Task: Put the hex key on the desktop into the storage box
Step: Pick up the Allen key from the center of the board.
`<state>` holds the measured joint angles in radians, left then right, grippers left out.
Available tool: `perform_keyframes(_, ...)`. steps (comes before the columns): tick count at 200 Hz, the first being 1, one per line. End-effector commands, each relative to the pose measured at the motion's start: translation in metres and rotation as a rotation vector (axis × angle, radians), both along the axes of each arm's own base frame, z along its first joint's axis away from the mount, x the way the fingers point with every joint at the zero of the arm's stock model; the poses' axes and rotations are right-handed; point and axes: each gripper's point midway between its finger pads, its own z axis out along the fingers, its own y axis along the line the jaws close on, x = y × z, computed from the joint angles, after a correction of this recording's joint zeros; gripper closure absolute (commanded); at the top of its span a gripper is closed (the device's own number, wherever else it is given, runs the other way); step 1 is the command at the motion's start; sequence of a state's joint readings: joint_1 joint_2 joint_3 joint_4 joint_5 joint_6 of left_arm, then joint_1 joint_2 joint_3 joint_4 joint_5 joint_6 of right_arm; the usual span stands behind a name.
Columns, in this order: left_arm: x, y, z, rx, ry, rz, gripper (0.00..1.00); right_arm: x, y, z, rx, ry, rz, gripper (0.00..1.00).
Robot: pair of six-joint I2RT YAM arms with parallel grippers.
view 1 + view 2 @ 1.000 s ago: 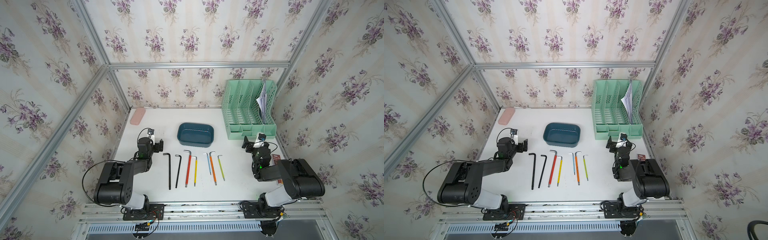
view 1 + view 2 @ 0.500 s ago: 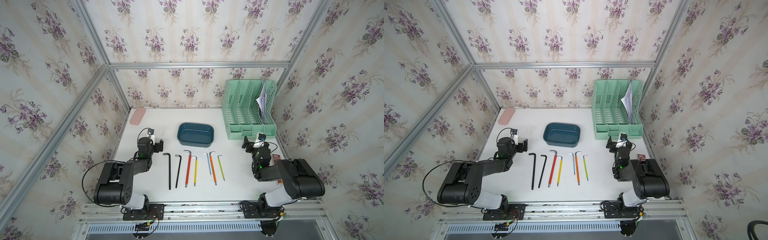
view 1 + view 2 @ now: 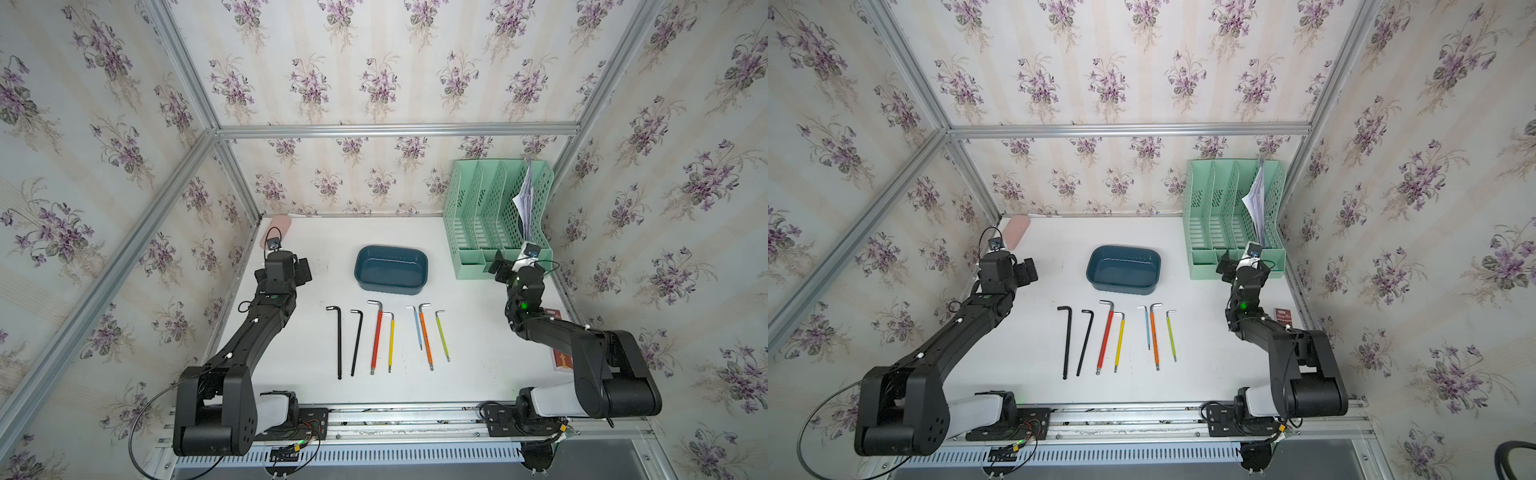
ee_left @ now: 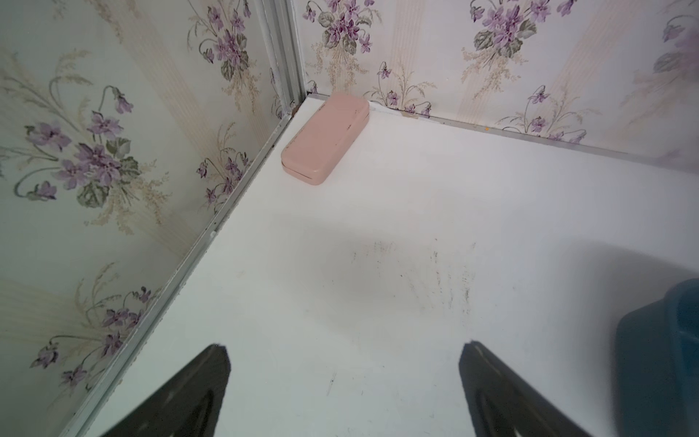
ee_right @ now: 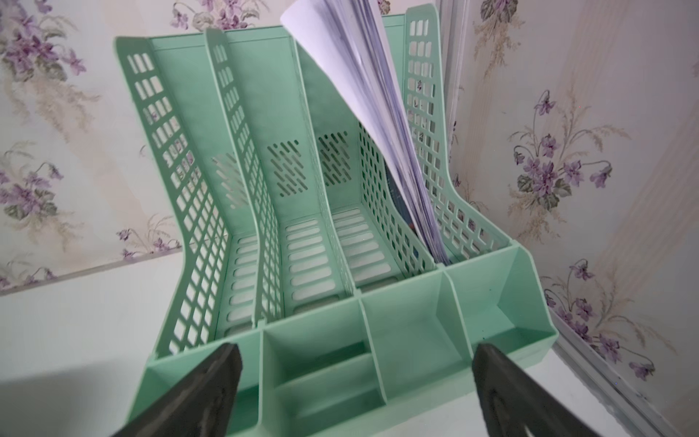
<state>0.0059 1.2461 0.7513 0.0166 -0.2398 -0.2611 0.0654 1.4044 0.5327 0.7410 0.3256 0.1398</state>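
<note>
Your 7 hex keys (image 3: 377, 336) lie in a row on the worktop (image 3: 478, 374), just in front of the box (image 3: 390, 270); L jaws wide apart, empty, well left of them; R jaws wide apart, empty, well right, facing the rack (image 5: 412, 340).

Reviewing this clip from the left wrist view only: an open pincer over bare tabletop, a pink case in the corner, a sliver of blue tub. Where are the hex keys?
Observer: Seven hex keys lie side by side on the desktop, on the robot's side of the storage box.
Operator: Anything in the box yet?
Observer: No, in both top views it is empty.
Operator: And the right arm?
Observer: The right pincer is open and holds nothing, facing the green file rack.
</note>
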Motion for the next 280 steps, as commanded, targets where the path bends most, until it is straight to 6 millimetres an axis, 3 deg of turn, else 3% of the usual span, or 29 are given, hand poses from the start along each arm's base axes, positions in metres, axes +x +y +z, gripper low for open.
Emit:
perform_keyframes(1, -0.02, -0.022, -0.016, -0.178, 0.095, -0.03, 0.01, -0.025, -0.011, -0.043, 0.078, 0.238, -0.103, 0.0)
perform_keyframes(53, -0.046, -0.049, -0.011, -0.364, 0.184, -0.071, 0.01, -0.051, 0.027, -0.039, 0.219, 0.395, 0.083, 0.02)
perform_keyframes(78, -0.055, -0.079, -0.017, -0.501, 0.233, -0.173, 0.01, -0.066, 0.049, -0.034, 0.322, 0.434, 0.176, 0.05)
perform_keyframes(92, -0.061, -0.092, -0.021, -0.538, 0.274, -0.215, 0.01, -0.075, 0.06, -0.034, 0.366, 0.466, 0.23, 0.12)
perform_keyframes(102, -0.067, -0.097, -0.024, -0.544, 0.31, -0.223, 0.01, -0.081, 0.064, -0.037, 0.383, 0.489, 0.236, 0.17)
perform_keyframes(143, -0.082, -0.126, -0.017, -0.555, 0.367, -0.321, 0.01, -0.11, 0.067, -0.041, 0.375, 0.565, 0.204, 0.2)
perform_keyframes(176, -0.078, -0.15, -0.011, -0.586, 0.342, -0.408, 0.01, -0.126, 0.071, -0.048, 0.358, 0.645, 0.182, 0.23)
perform_keyframes(199, -0.076, -0.169, -0.009, -0.58, 0.363, -0.454, 0.01, -0.133, 0.089, -0.059, 0.339, 0.705, 0.211, 0.26)
perform_keyframes(243, -0.082, -0.177, -0.007, -0.549, 0.388, -0.48, 0.01, -0.146, 0.137, -0.084, 0.307, 0.818, 0.304, 0.33)
perform_keyframes(280, -0.088, -0.169, -0.012, -0.506, 0.401, -0.46, 0.01, -0.153, 0.164, -0.096, 0.271, 0.872, 0.355, 0.36)
